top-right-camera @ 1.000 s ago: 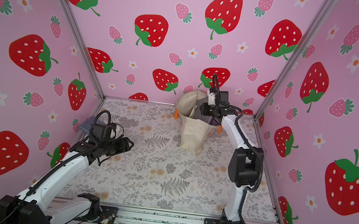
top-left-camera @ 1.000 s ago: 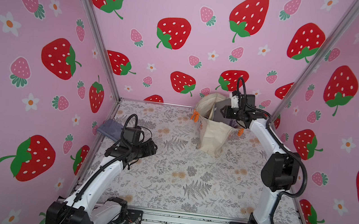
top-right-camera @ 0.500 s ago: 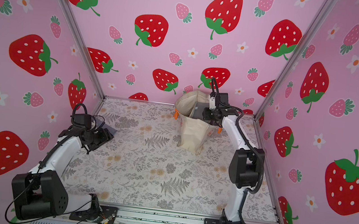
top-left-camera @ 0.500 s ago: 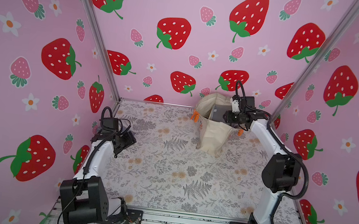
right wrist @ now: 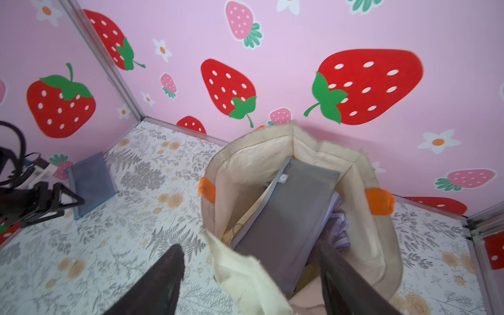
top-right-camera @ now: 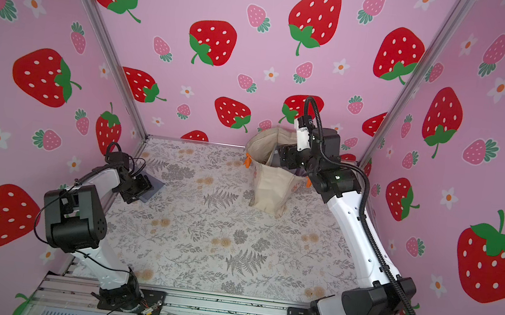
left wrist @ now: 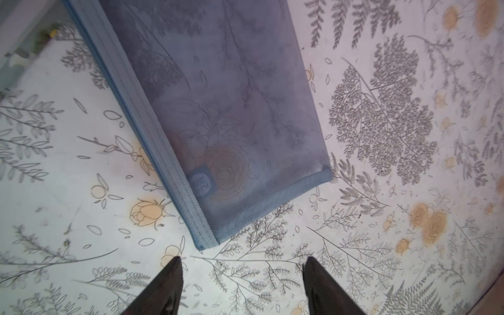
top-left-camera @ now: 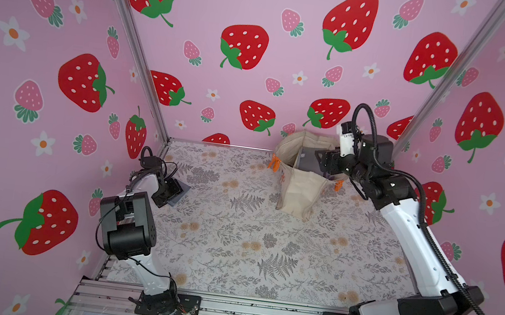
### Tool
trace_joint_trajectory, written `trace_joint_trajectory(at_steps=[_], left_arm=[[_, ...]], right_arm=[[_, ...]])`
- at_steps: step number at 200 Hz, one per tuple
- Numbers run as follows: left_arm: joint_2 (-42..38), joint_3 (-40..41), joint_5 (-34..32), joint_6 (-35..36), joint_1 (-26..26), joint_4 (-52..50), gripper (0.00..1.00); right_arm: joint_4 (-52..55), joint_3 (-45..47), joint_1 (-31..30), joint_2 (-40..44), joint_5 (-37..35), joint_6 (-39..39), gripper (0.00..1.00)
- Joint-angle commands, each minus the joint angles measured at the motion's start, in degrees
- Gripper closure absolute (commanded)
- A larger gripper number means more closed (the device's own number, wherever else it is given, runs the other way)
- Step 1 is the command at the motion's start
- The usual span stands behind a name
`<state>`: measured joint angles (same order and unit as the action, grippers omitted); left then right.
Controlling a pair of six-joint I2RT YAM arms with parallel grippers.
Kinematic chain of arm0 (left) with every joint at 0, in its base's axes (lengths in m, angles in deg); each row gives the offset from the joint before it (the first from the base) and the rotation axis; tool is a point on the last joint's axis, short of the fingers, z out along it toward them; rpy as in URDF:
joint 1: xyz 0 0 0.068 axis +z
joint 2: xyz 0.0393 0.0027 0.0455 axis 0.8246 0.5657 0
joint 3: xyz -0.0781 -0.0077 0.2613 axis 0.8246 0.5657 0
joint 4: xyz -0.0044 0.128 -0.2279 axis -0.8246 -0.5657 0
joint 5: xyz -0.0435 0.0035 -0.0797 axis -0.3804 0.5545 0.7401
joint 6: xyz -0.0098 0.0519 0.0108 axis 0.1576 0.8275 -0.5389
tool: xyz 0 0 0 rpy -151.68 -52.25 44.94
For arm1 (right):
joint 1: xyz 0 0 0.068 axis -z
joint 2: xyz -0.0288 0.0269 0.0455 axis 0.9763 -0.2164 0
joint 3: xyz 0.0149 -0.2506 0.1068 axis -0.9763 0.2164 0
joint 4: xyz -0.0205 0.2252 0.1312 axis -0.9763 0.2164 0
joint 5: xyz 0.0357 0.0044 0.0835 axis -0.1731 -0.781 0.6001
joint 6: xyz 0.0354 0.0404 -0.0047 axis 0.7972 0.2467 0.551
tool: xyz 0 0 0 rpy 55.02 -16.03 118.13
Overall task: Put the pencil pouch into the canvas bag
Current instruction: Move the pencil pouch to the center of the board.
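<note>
Black left claw [left wrist: 242, 259] hangs released over the floral-print desk [top-left-camera: 233, 245], tips wide apart with nothing between them. Just past the tips, a flat blue-grey mesh pouch [left wrist: 218, 109] with a woven edge band lies on the desk by the left wall, untouched. Farther back, the right claw [right wrist: 249, 246] is spread open over the mouth of the cream canvas bag with orange handles [right wrist: 245, 163], which stands near the back wall. A flat grey mesh pencil pouch [right wrist: 286, 218] leans inside the bag, not pinched.
</note>
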<state>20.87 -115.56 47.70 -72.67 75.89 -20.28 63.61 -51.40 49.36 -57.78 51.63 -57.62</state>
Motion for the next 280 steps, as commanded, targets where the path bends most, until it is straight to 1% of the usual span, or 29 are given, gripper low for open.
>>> trace_joint_trajectory(at_steps=[1,9,26,41,72,81,99,114,119,139,163,189,196,201,215,218,246,280], left_arm=[[2.8,-3.5,1.3,0.7,1.2,-0.2,0.32],[3.5,-3.4,2.1,0.3,1.8,-0.2,0.34],[4.4,-2.8,2.8,-0.5,2.2,0.2,0.43],[5.0,-2.0,3.0,-1.1,2.1,0.4,0.52],[4.3,0.0,2.9,-2.0,1.6,0.1,0.61],[2.7,0.3,2.3,-1.7,0.8,-0.5,0.61],[0.1,-0.5,-2.1,-0.7,-1.1,-3.4,0.61],[-0.8,-2.2,-2.8,-0.9,-1.3,-5.6,0.63],[-1.1,-2.8,-4.9,-0.9,-1.3,-6.0,0.63],[-0.6,-5.7,-6.7,-0.5,-1.3,-6.6,0.63],[5.0,-11.7,-6.0,1.1,-1.1,-6.2,0.64],[13.4,-18.8,-4.8,2.6,-1.1,-8.2,0.65],[15.2,-19.8,-4.0,2.6,-1.1,-8.5,0.66],[16.1,-20.4,-3.6,2.6,-1.1,-8.7,0.65],[17.8,-21.0,-3.5,2.6,-1.4,-9.0,0.66],[17.9,-20.9,-2.1,2.6,-1.5,-9.1,0.66],[17.0,-18.8,-0.7,2.9,-2.5,-8.6,0.66],[16.0,-16.0,-0.4,2.6,-4.9,-9.1,0.67]], right_arm=[[-1.1,3.6,-1.8,3.0,2.1,1.3,0.21],[-1.8,4.6,-2.1,4.0,5.1,2.8,0.21],[-2.2,4.9,-3.7,5.3,8.8,4.4,0.21],[-3.0,5.2,-5.4,6.2,10.0,5.1,0.20],[-4.8,7.8,-6.7,8.0,11.0,6.2,0.20],[-4.8,8.5,-6.6,8.6,11.0,6.2,0.20],[-4.7,9.9,-6.7,9.1,10.7,6.2,0.19],[-5.0,10.6,-6.6,9.1,11.2,6.6,0.18],[-5.2,10.8,-6.7,9.0,11.4,6.8,0.18],[-6.0,11.3,-6.8,8.7,11.9,7.3,0.18],[-6.5,12.3,-6.8,8.3,12.1,7.9,0.17],[-6.3,13.3,-6.9,8.5,12.5,9.0,0.15],[-6.3,13.8,-7.0,8.7,12.5,9.2,0.12],[-6.4,14.3,-7.1,8.8,12.5,9.4,0.08],[-6.4,15.2,-7.3,9.1,12.5,9.6,0.00],[-6.5,15.5,-7.3,9.2,12.4,9.6,0.01],[-7.0,16.5,-7.6,9.7,12.7,10.1,0.01],[-8.0,16.7,-7.8,9.5,12.9,10.4,0.01]])
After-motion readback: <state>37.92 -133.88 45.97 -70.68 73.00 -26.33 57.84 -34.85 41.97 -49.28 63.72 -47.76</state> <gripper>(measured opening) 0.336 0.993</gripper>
